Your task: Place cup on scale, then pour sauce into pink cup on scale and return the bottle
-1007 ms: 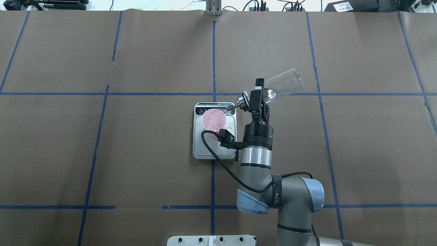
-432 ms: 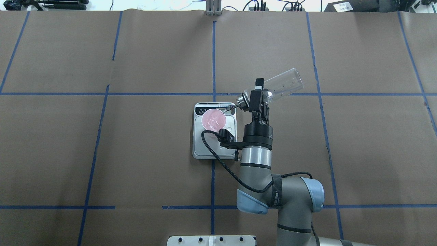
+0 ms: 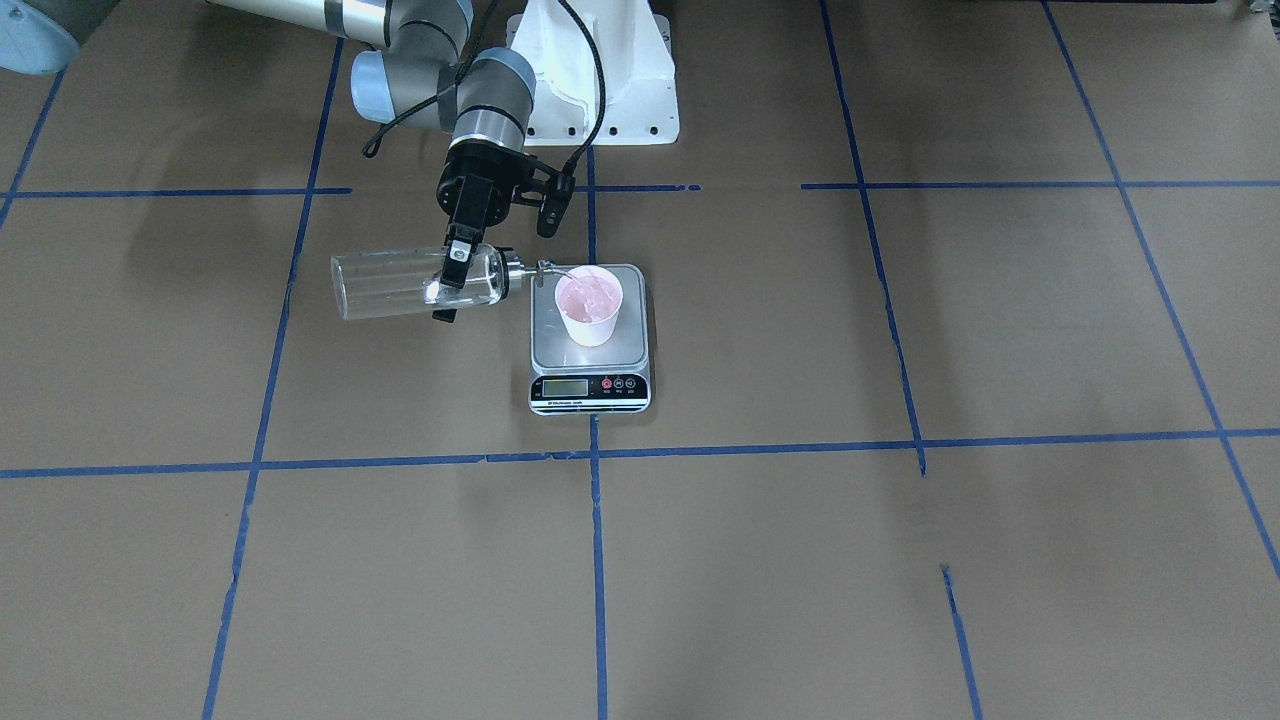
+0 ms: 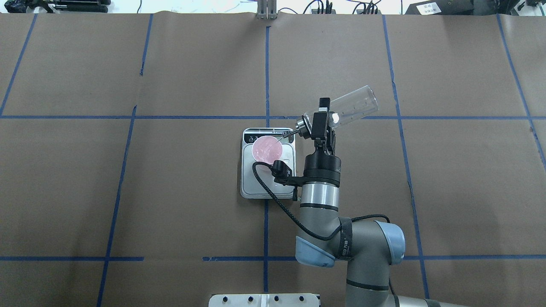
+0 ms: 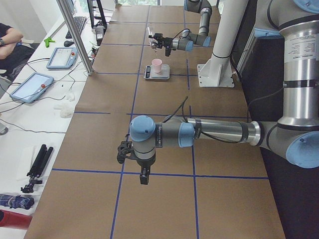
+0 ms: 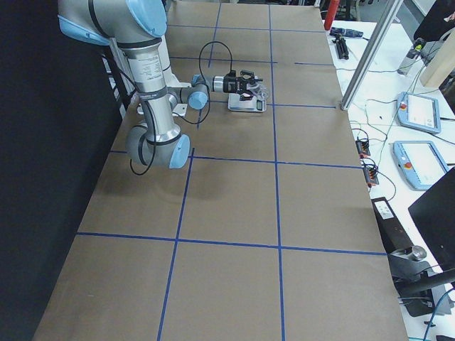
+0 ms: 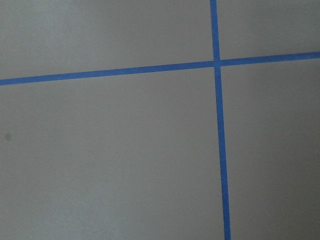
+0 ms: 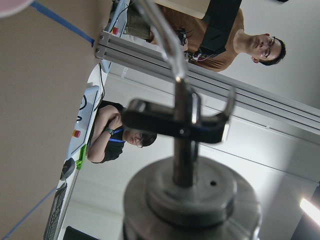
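Observation:
The pale pink cup stands on the rear part of the scale. My right gripper is shut on the clear glass bottle, which lies almost level. Its silver spout reaches over the cup's rim. The sauce is too clear to make out. In the right wrist view the metal cap fills the lower middle. My left gripper hangs over bare table far from the scale; I cannot tell if it is open or shut.
Brown paper with blue tape lines covers the table. The white robot base sits on the near side of the scale. People, tablets and an aluminium post stand along the table's far side.
Almost nothing: the right gripper keeps the tilted bottle over the cup in the same spot, and only a bright glint inside the bottle near its neck has shifted slightly.

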Motion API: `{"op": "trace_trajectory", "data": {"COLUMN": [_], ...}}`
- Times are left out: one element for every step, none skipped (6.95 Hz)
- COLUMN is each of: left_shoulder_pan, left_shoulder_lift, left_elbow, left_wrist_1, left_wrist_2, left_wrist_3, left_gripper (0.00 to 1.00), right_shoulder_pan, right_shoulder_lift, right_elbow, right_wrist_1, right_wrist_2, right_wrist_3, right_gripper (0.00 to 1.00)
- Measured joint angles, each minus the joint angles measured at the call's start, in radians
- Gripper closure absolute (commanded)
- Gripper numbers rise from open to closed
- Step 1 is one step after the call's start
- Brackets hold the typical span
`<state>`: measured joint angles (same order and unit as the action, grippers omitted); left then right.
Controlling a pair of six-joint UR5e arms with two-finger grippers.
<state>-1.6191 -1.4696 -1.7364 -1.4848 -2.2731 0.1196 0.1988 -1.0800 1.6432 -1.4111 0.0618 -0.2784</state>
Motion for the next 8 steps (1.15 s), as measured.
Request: {"op": "trace_trajectory", "data": {"left_shoulder_pan": [0.000,0.001,0.000,0.000,0.000,0.000,0.001,0.001], "left_shoulder_lift": [0.000,0.000,0.000,0.000,0.000,-0.001,-0.001,-0.001], "left_elbow": [0.000,0.000,0.000,0.000,-0.001,-0.002,-0.003,-0.004], "left_wrist_1": [0.000,0.000,0.000,0.000,0.000,0.000,-0.001,-0.001], "left_wrist_2": [0.000,0.000,0.000,0.000,0.000,0.000,0.000,0.000], "left_wrist_3": [0.000,0.000,0.000,0.000,0.000,0.000,0.000,0.000], "left_gripper": [0.00,0.00,0.00,0.00,0.00,0.00,0.00,0.00], "right_shoulder_pan": [0.000,0.001,0.001,0.001,0.002,0.003,0.004,0.006], "right_shoulder_lift": [0.000,0.000,0.000,0.000,0.000,-0.001,-0.002,-0.003], "right_elbow": [0.000,0.001,0.003,0.004,0.004,0.004,0.003,0.006], "right_wrist_1": [0.022,0.043,0.070,0.123,0.204,0.293,0.366,0.406], "right_wrist_2": [0.003,0.014,0.037,0.069,0.117,0.160,0.203,0.256], "right_wrist_3": [0.002,0.003,0.004,0.005,0.006,0.015,0.068,0.181], "right_gripper": [1.00,1.00,1.00,1.00,1.00,1.00,1.00,1.00]}}
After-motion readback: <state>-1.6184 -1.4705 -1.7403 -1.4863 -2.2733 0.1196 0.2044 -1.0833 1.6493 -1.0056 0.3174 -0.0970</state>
